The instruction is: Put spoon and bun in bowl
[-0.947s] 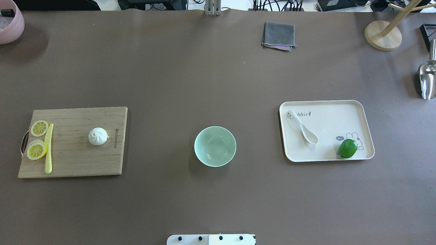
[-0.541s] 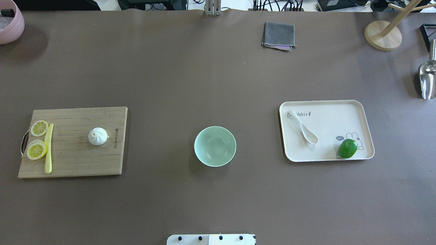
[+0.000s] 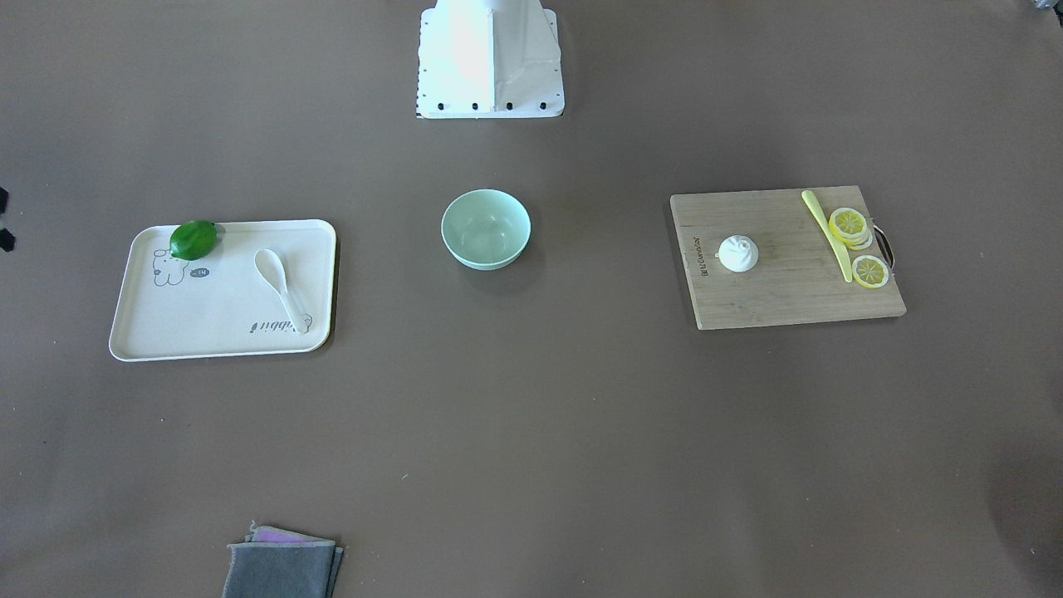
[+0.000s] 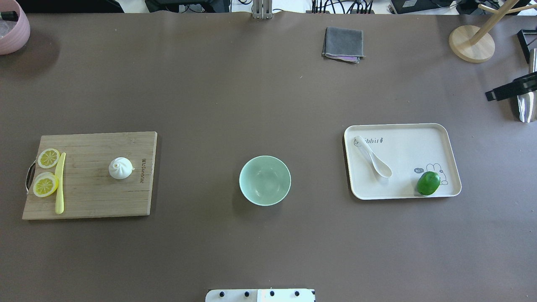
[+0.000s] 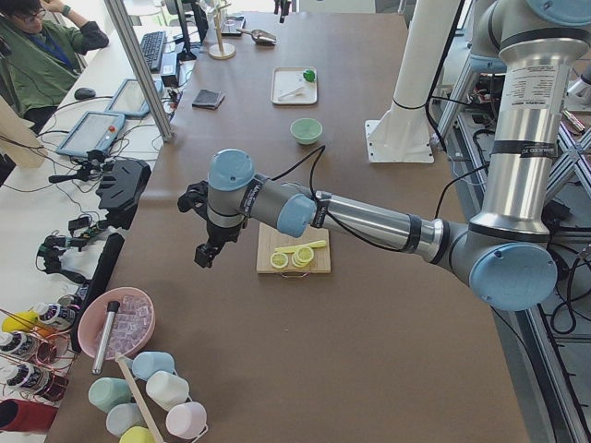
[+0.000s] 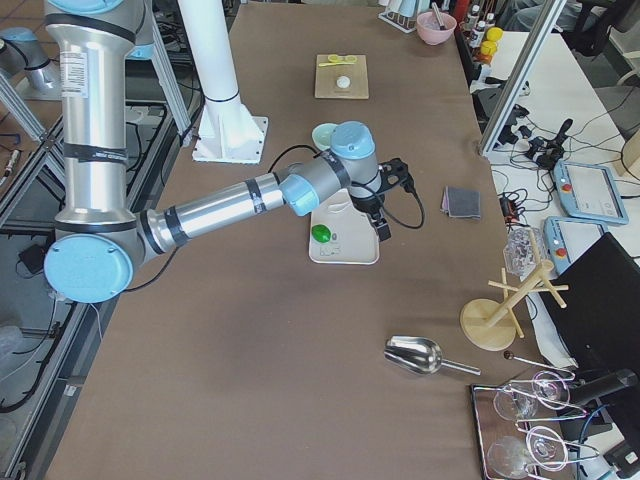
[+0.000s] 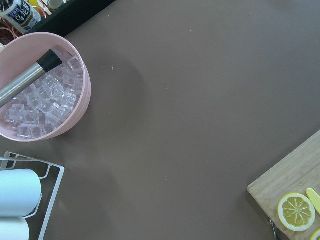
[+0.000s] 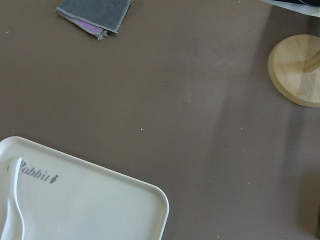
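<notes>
The white spoon (image 4: 372,156) lies on a cream tray (image 4: 411,147) at the right, scoop toward the robot. The white pleated bun (image 4: 121,168) sits on a wooden cutting board (image 4: 92,197) at the left. The mint-green bowl (image 4: 264,180) stands empty between them. My left gripper (image 5: 203,254) hangs above the table beyond the board's far end and shows only in the exterior left view, but it is open. My right gripper (image 6: 381,225) hovers above the tray's outer side. Only a dark part of it (image 4: 509,89) shows overhead, but it is open.
Three lemon slices (image 4: 48,158) and a yellow knife (image 4: 60,182) lie on the board. A green lime (image 4: 428,183) sits on the tray. At the back are a folded grey cloth (image 4: 343,44), a wooden stand (image 4: 471,43), a metal scoop (image 4: 526,109) and a pink ice bowl (image 7: 75,105).
A dark part of my right gripper has come into the overhead view at the right edge, in front of the metal scoop. Nothing on the table has moved.
</notes>
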Tool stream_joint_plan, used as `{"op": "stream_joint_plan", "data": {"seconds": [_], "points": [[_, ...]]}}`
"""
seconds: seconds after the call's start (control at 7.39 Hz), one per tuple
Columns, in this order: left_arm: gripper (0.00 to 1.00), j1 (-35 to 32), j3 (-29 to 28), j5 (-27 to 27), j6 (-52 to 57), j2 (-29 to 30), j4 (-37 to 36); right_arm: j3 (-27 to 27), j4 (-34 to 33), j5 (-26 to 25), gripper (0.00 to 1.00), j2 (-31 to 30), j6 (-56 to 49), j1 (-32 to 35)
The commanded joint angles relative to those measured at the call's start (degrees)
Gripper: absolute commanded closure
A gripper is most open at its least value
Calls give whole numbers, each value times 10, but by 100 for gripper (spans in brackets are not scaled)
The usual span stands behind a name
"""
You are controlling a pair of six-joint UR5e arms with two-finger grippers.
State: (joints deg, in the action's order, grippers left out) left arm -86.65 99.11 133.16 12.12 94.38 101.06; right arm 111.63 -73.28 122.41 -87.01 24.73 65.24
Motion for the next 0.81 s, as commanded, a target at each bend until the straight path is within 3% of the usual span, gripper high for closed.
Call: {"op": "stream_joint_plan", "data": {"seconds": [0.0,0.14,0.68], "points": [[1,8,-1,1,-8,0,4,-62,3,-133,0,99,136,-174],[1,10,-3,0,-9,0,7,-103,8,-152,0,124,144,-213],[1,12,-3,0,-8,0,10,-111,8,-168,0,120,143,-274]]}}
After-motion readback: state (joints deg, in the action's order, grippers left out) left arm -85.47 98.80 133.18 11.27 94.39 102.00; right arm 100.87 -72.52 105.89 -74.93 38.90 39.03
